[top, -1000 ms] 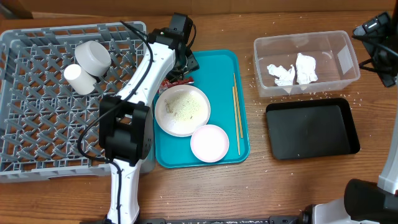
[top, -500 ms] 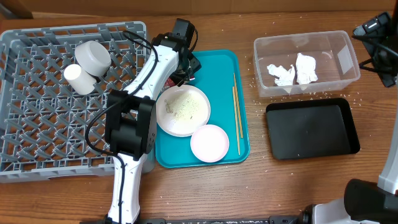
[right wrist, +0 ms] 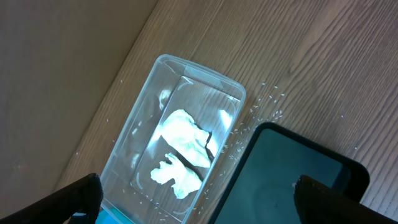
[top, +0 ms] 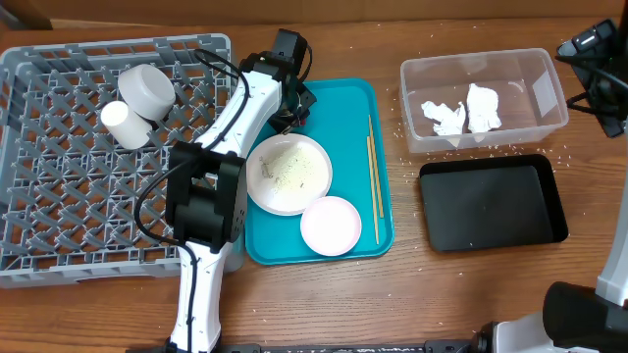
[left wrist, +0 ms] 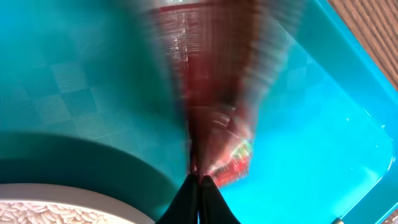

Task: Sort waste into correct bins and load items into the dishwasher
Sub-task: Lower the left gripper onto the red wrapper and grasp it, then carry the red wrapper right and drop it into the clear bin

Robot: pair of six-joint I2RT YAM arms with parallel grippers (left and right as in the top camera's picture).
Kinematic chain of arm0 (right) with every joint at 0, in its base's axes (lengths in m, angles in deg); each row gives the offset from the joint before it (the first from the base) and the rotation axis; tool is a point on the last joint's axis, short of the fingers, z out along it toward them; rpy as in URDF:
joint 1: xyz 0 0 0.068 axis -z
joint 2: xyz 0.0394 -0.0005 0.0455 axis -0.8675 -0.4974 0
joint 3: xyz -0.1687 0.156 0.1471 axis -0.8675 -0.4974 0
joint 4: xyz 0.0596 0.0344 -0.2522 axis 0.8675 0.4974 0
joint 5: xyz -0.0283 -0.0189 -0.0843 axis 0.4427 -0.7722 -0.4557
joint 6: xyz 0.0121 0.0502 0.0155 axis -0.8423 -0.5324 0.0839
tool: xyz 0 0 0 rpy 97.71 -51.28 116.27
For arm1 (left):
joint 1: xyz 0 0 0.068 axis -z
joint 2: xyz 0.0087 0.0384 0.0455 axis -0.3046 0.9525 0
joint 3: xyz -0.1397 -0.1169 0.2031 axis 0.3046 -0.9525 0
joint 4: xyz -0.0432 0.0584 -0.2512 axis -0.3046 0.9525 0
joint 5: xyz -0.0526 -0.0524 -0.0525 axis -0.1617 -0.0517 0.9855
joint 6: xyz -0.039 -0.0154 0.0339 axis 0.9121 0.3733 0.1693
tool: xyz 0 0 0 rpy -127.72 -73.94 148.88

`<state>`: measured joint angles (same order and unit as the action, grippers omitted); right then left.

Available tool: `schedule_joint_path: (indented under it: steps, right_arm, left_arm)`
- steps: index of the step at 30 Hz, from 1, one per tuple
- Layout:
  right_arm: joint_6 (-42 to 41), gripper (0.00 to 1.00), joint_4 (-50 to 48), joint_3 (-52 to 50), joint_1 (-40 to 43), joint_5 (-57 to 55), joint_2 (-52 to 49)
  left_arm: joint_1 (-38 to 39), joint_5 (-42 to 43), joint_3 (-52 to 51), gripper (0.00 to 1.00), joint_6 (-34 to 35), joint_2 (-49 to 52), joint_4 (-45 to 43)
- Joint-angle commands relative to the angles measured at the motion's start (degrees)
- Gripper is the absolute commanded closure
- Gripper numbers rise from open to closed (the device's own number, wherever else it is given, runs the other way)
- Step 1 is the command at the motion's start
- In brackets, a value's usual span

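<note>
In the dish rack (top: pixel 59 196) two cups (top: pixel 147 90) lie at its twelve o'clock. At the teal tray's (top: pixel 353 108) eleven o'clock corner our left gripper (left wrist: pixel 199 186) is pinched on the red wrapper (left wrist: pixel 214 124) by a thin edge. It could slip free, or our arm could nudge the plate (top: pixel 257 191) of rice grains (top: pixel 292 169). The clear tub (top: pixel 422 74) holds two napkins (top: pixel 446 116); the black tray (top: pixel 491 206) is bare. Our right gripper (right wrist: pixel 202 199) hangs, jaws apart.

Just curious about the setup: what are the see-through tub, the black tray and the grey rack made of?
Tub: likely clear plastic; you can see straight through its glossy walls. Black tray: probably plastic, smooth with a soft sheen; coated metal is possible. Rack: seemingly moulded grey plastic, a matte lattice.
</note>
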<state>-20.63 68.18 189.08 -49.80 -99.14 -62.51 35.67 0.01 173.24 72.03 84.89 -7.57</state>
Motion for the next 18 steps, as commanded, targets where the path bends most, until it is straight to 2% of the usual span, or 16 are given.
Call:
schedule_joint_path:
  steps: [1, 6, 11, 14, 18]
  right_arm:
    - [0.37, 0.00, -0.20, 0.20, -0.11, -0.83, 0.15]
    - [0.37, 0.00, -0.20, 0.20, -0.11, -0.83, 0.15]
    - [0.35, 0.00, -0.20, 0.20, -0.11, -0.83, 0.15]
    - [0.35, 0.00, -0.20, 0.20, -0.11, -0.83, 0.15]
    - [0.37, 0.00, -0.20, 0.20, -0.11, -0.83, 0.15]
  left_arm:
    - [0.11, 3.15, 0.85, 0.96, -2.89, 0.22, 0.17]
    - [0.13, 5.27, 5.40, 0.96, -5.62, -1.33, 4.04]
    - [0.66, 5.27, 14.10, 0.96, -8.22, -4.42, 9.49]
    - [3.30, 6.91, 18.97, 0.96, -14.99, -6.67, 6.69]
    - [8.98, 8.83, 20.00, 0.96, -27.08, -7.02, -0.20]
